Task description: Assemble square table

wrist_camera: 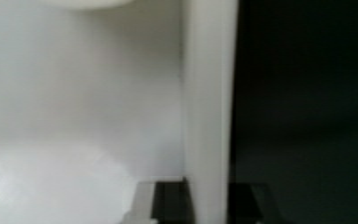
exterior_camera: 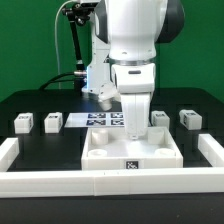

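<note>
The square table's white slab [exterior_camera: 108,163] lies rimmed side up in the middle of the black table, with a tag on its front wall. My gripper [exterior_camera: 133,122] comes straight down onto the slab's far rim. In the wrist view a thin white rim wall [wrist_camera: 208,100] runs between my two dark fingertips [wrist_camera: 167,205], and the gripper [wrist_camera: 208,206] is shut on it. The slab's white inside [wrist_camera: 69,120] fills one side of that wall and the black table the other. Two white block legs [exterior_camera: 22,122] [exterior_camera: 52,121] stand on the exterior view's left, two more [exterior_camera: 160,117] [exterior_camera: 188,118] on its right.
The marker board [exterior_camera: 98,119] lies flat behind the slab, partly hidden by my gripper. A long white rail [exterior_camera: 60,181] runs along the front, with side pieces at the left [exterior_camera: 8,150] and right [exterior_camera: 212,150]. A dark stand with cables [exterior_camera: 72,45] rises behind.
</note>
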You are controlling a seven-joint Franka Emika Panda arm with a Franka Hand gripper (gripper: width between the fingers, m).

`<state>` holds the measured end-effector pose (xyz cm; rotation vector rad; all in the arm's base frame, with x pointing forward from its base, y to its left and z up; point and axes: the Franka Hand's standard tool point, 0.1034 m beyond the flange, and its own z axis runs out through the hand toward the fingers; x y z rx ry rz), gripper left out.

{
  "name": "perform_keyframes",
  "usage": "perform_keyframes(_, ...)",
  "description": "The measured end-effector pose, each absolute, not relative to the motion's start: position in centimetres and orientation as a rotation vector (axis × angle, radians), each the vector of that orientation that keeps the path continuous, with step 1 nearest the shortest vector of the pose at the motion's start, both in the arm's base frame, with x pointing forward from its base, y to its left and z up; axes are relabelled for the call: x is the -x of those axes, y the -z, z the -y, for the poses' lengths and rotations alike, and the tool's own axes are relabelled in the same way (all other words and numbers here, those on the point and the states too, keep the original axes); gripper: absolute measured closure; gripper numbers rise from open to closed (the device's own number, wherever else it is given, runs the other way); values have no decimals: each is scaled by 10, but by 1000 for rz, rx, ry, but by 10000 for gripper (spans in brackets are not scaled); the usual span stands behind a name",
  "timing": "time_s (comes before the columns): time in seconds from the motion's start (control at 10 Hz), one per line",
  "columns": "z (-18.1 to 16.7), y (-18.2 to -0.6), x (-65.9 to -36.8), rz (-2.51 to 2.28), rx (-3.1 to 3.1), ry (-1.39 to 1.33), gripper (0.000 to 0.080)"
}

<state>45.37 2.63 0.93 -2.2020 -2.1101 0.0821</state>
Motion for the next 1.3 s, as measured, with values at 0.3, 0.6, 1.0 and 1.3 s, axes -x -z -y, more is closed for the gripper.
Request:
perform_keyframes(0.3,-25,-9,-454,2111,2205,-78,731)
perform_keyframes(0.6,-39,-9,-458,2119,2194,-62,731)
perform_keyframes(1.0,-72,-10,-477,2147,2168,-15,732)
perform_keyframes(1.3,-80,-9,-483,2140,2172,-19,732)
